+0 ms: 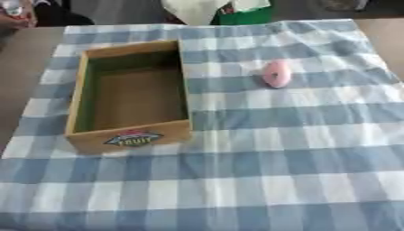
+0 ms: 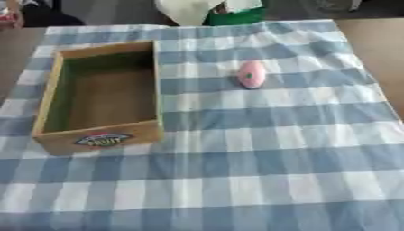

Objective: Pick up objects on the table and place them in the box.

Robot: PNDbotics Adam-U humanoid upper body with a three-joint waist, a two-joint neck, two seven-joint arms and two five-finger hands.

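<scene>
A wooden box (image 1: pixel 131 97) sits near the checked cloth's (image 1: pixel 260 180) left edge; nothing shows inside it. A pink oval object (image 1: pixel 276 74) lies apart, toward the right edge.

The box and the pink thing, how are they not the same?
The wooden box is brown with straight sides and corners; the pink thing is rounded and oval. The box is far bigger than the pink thing. The box is hollow, open on top, with nothing seen inside; the pink thing looks like a closed lump. The box carries a label; the pink thing shows none. Both rest on the checked cloth, apart.
</scene>
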